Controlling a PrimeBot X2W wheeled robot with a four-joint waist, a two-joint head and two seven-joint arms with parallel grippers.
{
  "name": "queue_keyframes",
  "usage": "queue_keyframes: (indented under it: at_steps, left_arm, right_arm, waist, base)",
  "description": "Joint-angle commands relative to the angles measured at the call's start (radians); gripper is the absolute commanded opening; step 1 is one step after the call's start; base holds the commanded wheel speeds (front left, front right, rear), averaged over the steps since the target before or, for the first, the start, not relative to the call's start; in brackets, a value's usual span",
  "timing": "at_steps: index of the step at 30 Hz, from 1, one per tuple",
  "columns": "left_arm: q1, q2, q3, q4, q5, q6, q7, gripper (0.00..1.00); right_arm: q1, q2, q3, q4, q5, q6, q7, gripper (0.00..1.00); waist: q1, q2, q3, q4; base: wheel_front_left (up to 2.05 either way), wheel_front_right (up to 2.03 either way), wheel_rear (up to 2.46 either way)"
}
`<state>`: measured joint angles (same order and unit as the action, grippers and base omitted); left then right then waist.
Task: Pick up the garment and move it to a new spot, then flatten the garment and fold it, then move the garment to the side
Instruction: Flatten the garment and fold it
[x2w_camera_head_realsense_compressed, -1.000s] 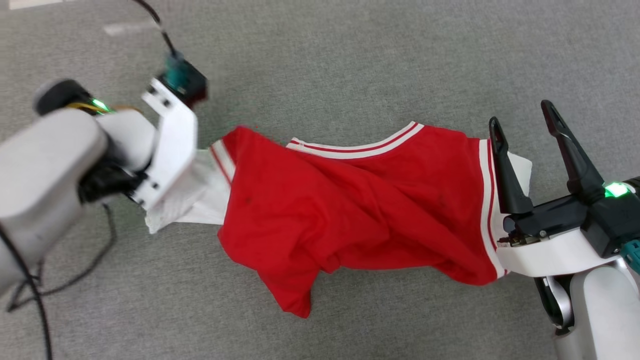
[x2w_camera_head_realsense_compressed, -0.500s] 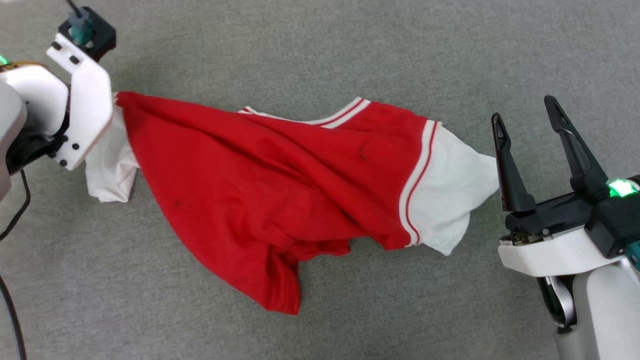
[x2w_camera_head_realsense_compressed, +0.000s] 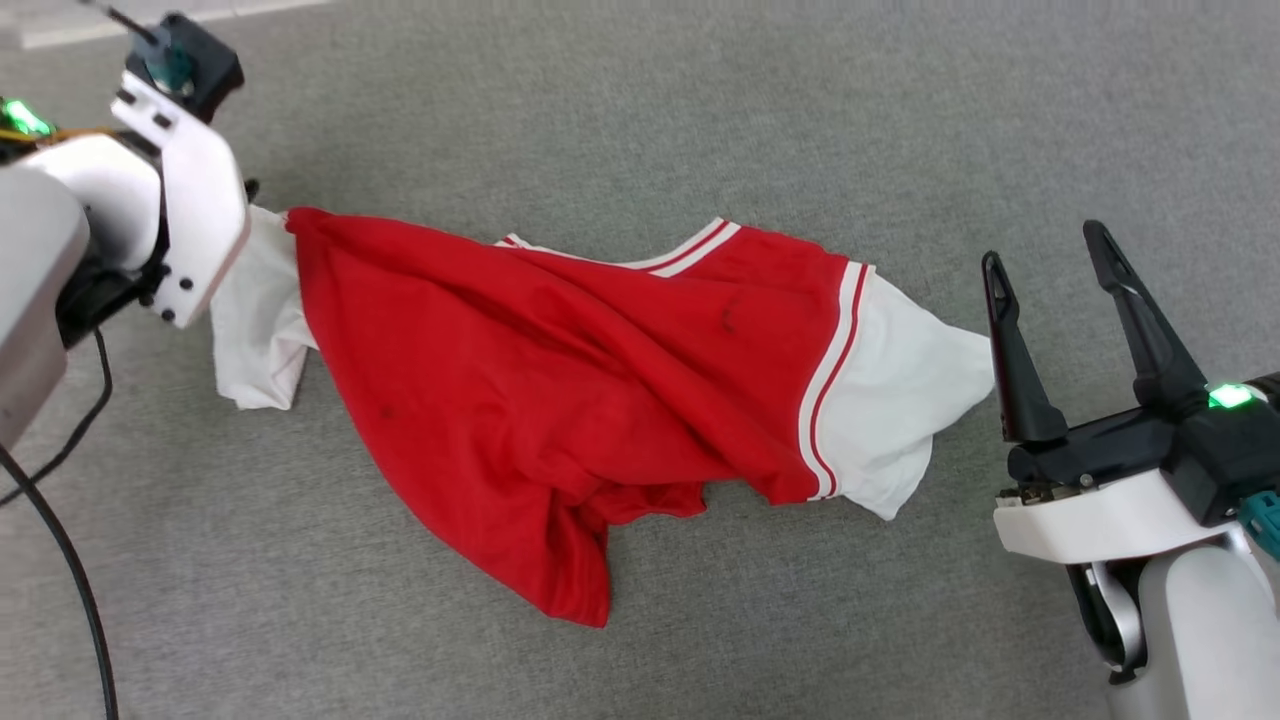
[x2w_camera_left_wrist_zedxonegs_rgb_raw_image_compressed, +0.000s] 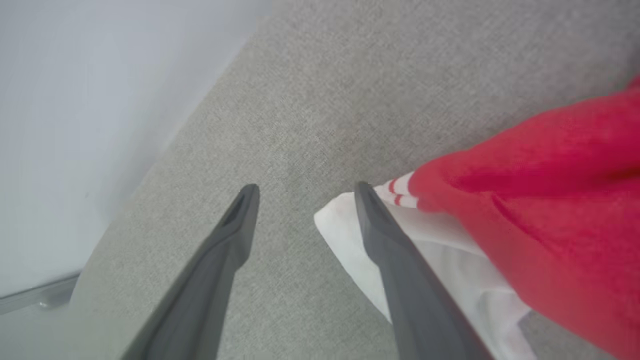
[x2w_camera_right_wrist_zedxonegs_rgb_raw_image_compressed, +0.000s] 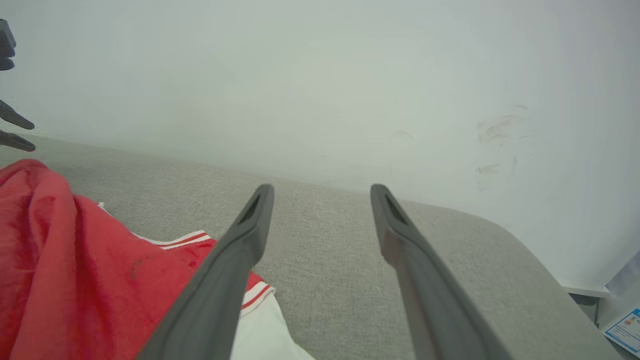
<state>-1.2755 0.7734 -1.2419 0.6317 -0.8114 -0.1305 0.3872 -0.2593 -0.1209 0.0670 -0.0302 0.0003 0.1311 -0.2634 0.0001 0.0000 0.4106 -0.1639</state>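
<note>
Red and white, the shirt (x2w_camera_head_realsense_compressed: 560, 400) lies on the grey mat (x2w_camera_head_realsense_compressed: 700, 110), and nothing is holding it. It is stretched out long from side to side, with one white sleeve at each end. The striped neck band (x2w_camera_head_realsense_compressed: 690, 250) is on the far side. The bottom of the shirt (x2w_camera_head_realsense_compressed: 570, 570) is bunched in a lump on the side near the robot. The red part is full of big wrinkles, so it is not flat yet.

The left gripper (x2w_camera_left_wrist_zedxonegs_rgb_raw_image_compressed: 306, 189) is at the left sleeve (x2w_camera_head_realsense_compressed: 255, 340). In the left wrist view its two fingers are wide apart. One finger lies over the edge of that sleeve, but the cloth is not pinched between them.

The right gripper (x2w_camera_head_realsense_compressed: 1043, 247) is at the other end. Its fingers are wide apart too, with nothing in them. The tip of its inner finger is well above the mat and past the pointy end of the right sleeve (x2w_camera_head_realsense_compressed: 900, 400); they do not touch.

So the shirt sits right between the two grippers, and its long way runs from one to the other. Each arm is close to its own sleeve. The lump lies a bit more to the left, so the left arm looks nearer to it. I think the next job is to pull the shirt flat.
</note>
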Motion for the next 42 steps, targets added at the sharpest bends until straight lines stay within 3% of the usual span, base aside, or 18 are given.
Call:
queue_keyframes:
  at_steps: [1,5,11,18,28,33,35,42]
  left_arm:
    - [-0.017,0.003,0.006,-0.014,-0.006,0.003,-0.003,1.00]
    - [-0.035,0.030,0.012,-0.067,-0.064,0.003,0.055,1.00]
    - [-0.026,0.081,0.013,-0.151,-0.189,0.003,0.231,1.00]
    - [-0.025,0.117,0.013,-0.179,-0.216,0.035,0.308,1.00]
    - [-0.030,0.117,-0.009,-0.120,-0.167,0.036,0.359,1.00]
    - [0.025,0.091,-0.026,-0.083,-0.206,0.027,0.403,1.00]
    - [0.030,0.088,-0.030,-0.085,-0.202,0.021,0.405,0.00]
    - [-0.011,0.073,0.007,-0.095,-0.188,0.012,0.280,0.00]
  right_arm:
    - [0.014,0.009,-0.001,0.001,0.003,-0.001,-0.002,1.00]
    - [0.022,0.015,0.002,0.005,0.006,-0.001,-0.002,1.00]
    - [0.017,0.019,0.004,0.001,0.008,-0.001,-0.002,1.00]
    - [-0.011,0.025,0.020,-0.016,0.005,-0.001,-0.002,1.00]
    - [-0.051,0.030,0.034,-0.026,0.003,-0.001,-0.002,1.00]
    - [-0.055,0.035,0.030,-0.027,-0.001,-0.001,-0.002,1.00]
    - [-0.054,0.036,0.027,-0.022,-0.002,-0.001,-0.002,1.00]
    - [-0.051,0.032,0.023,-0.012,0.000,-0.001,-0.002,1.00]
  waist:
    - [-0.0001,0.0000,-0.026,0.017]
    - [-0.0001,0.0000,-0.049,0.026]
    - [-0.0001,0.0000,-0.053,0.021]
    - [-0.0001,0.0000,0.005,-0.016]
    - [-0.0001,0.0000,0.105,-0.071]
    - [-0.0001,0.0000,0.117,-0.073]
    - [-0.0001,0.0000,0.113,-0.068]
    - [-0.0001,0.0000,0.070,-0.034]
  base:
    - [0.00,0.00,0.00]
    - [0.00,0.00,0.00]
    - [0.00,0.00,0.00]
    - [0.00,0.00,0.00]
    - [0.00,0.00,0.00]
    - [0.00,0.00,0.00]
    - [0.00,0.00,0.00]
    - [0.00,0.00,0.00]
